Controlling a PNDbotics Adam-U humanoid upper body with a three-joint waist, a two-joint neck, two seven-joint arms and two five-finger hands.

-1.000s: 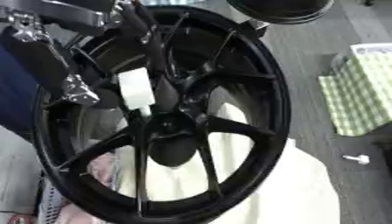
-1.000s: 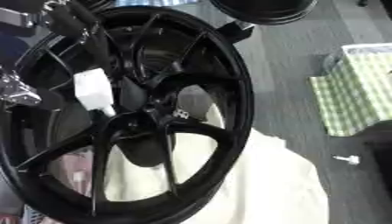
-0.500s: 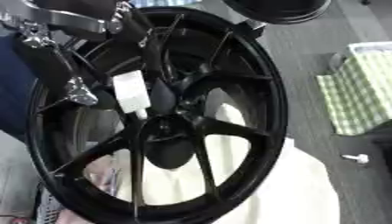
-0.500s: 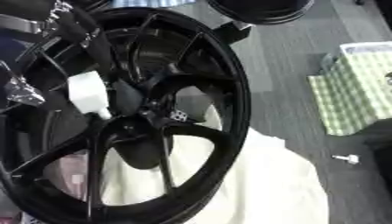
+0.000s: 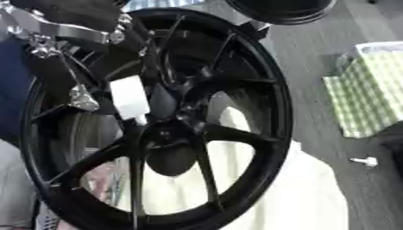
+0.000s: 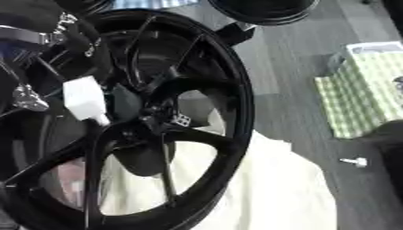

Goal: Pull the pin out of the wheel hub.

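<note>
A large glossy black spoked wheel [image 5: 157, 130] fills the left and middle of both views, lying on a cream cloth [image 6: 275, 188] spread over the grey floor [image 6: 291, 90]; the robot's left hand [image 5: 71, 33], black with silver joints, reaches in from the upper left over the spokes; whether its fingers are curled or straight I cannot tell; a white blocky piece [image 5: 130, 96] sits just above the hub [image 5: 161, 134], touching a spoke; the pin itself cannot be made out; a green checked cloth [image 5: 366, 96] lies at the floor's right edge, a small white bolt-like object [image 6: 354, 161] below it; a second dark rim [image 5: 279, 11] shows at the top edge.
</note>
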